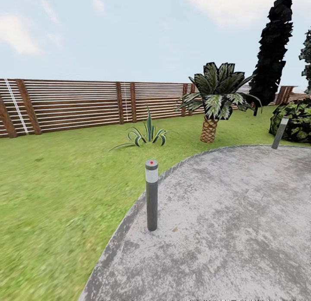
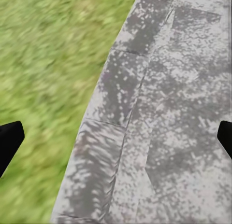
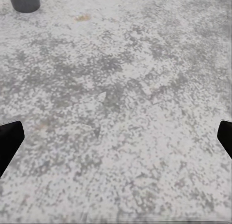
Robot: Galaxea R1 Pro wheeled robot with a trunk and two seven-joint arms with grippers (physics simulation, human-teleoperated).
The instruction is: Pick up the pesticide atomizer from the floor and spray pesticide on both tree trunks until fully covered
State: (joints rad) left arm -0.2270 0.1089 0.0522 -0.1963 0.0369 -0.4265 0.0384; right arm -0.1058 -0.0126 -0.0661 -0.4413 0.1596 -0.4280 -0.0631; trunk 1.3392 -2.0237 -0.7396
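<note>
Even, bright daylight under a pale, cloud-streaked sky (image 1: 108,28); no clear sun direction. Shadows weak: only mottled dark patches on the paved pad (image 1: 224,232). No glare. Grass (image 1: 56,206) smeared and soft up close in head and left wrist views. Fence (image 1: 86,104) fairly crisp. Render textures coarse, speckled in both wrist views.

two slim dark-grey cylinders with pale bands, nearer (image 1: 151,195) and farther (image 1: 280,132), one small palm (image 1: 214,103), one spiky striped-leaf plant (image 1: 148,134), one brown slatted wooden fence (image 1: 86,104) behind the palm
</note>
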